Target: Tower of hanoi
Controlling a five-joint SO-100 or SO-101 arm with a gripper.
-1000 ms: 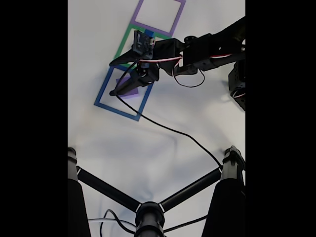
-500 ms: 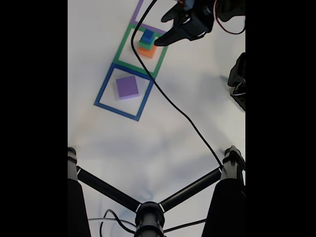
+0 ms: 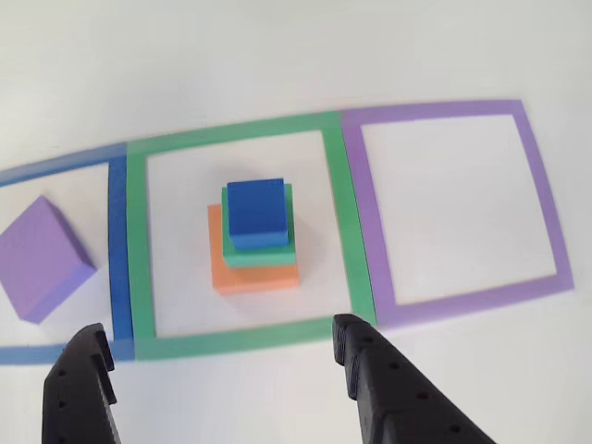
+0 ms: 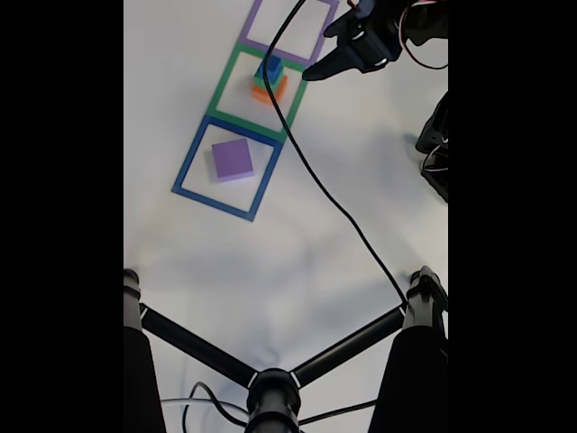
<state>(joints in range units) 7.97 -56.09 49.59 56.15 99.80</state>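
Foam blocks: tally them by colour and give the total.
Blue: 1, the blue cube on top of the stack
Green: 1, the green block under it
Orange: 1, the orange block at the bottom
Purple: 1, the purple slab alone in the blue tape square
Total: 4

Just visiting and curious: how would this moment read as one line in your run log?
pincer: open, empty, near green outline | blue cube on green block on orange block | purple slab: alone in blue outline

Four foam blocks [image 3: 256, 231], three tape squares [image 3: 350, 222], one claw [image 3: 222, 356], one cable [image 4: 334, 203].
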